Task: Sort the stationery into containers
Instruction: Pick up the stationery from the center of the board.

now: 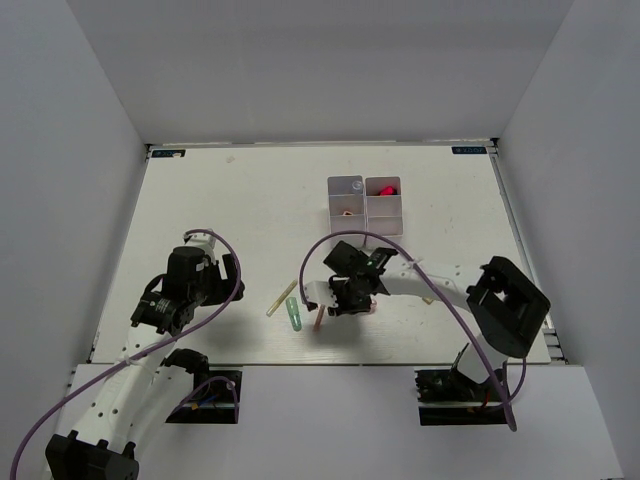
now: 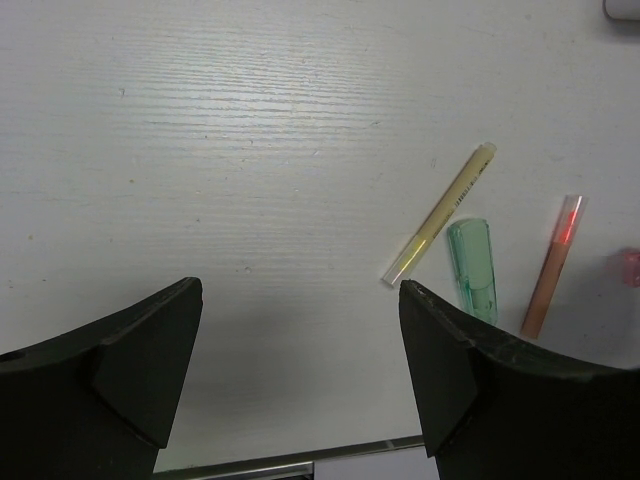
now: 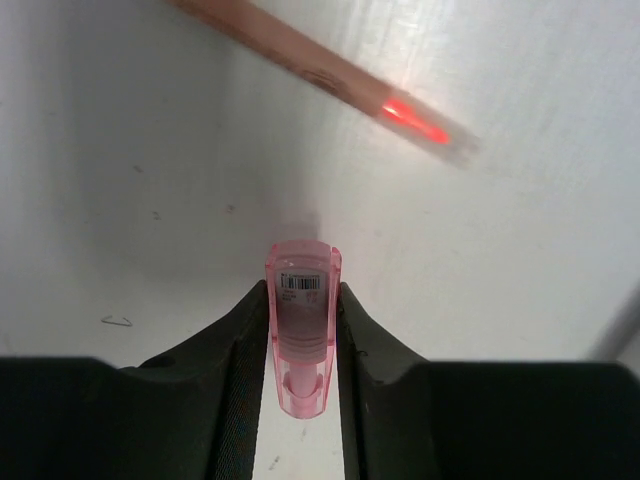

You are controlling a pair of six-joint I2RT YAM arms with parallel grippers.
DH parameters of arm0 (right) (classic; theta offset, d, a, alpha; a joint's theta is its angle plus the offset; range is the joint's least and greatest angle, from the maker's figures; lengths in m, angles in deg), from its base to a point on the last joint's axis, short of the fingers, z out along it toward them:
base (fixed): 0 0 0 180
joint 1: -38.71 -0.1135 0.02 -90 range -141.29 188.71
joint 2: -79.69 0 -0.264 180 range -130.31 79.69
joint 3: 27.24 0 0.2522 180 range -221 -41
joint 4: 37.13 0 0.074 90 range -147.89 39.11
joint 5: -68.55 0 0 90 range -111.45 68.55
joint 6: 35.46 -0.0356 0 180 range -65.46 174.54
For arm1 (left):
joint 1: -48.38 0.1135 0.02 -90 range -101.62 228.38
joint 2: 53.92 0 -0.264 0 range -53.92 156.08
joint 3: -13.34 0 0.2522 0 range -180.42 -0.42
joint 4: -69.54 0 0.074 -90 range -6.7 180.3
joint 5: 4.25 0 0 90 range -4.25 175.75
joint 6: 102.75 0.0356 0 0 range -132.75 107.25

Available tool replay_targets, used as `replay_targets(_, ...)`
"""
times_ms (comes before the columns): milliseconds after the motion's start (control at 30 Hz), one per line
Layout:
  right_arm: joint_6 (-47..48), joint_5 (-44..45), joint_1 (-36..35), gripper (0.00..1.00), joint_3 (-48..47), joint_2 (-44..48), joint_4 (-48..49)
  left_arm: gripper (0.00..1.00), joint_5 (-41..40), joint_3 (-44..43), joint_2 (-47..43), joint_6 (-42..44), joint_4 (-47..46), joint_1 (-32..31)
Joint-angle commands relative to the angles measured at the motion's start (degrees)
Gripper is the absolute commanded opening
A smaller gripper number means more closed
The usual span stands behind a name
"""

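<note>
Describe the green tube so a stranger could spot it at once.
On the white table, look near the front edge, about midway along, where three small items lie loose. The green tube lies between a yellow stick and an orange stick; it alone is short, fat and see-through green.

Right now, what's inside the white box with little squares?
In the box, a pink-red thing lies in the far right square and a tan bit sits in the near left. The walls hide parts of the floors.

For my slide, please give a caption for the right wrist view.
Right gripper shut on a pink tube, an orange stick lying beyond.
</note>
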Motion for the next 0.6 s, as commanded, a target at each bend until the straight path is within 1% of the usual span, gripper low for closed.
replay_targets(0, -2.0, 3.5, 1.1, 0.00, -3.4, 3.7, 0.9, 0.90, 0.4, 0.8, -0.6, 0.6, -0.5, 0.3)
replay_targets(233, -2.7, 8.0, 4.0, 0.00, -6.6, 6.5, 2.6, 0.90, 0.3, 0.7, -0.3, 0.6, -0.4, 0.2)
replay_targets(433, -1.7, 14.1, 8.5, 0.00, -9.9, 7.6, 4.9, 0.90, 0.3, 0.9, -0.4, 0.5, -0.3, 0.3)
replay_targets(533, -0.7, 16.1, 11.7, 0.00, -13.4, 6.7, 5.4, 0.90, 0.4, 0.9, -0.2, 0.6, -0.4, 0.3)
replay_targets(567, -0.6, 16.3, 12.2, 0.00, -15.9, 6.0, 5.4, 0.90, 0.4, 0.9, -0.1, 0.6, -0.5, 0.3)
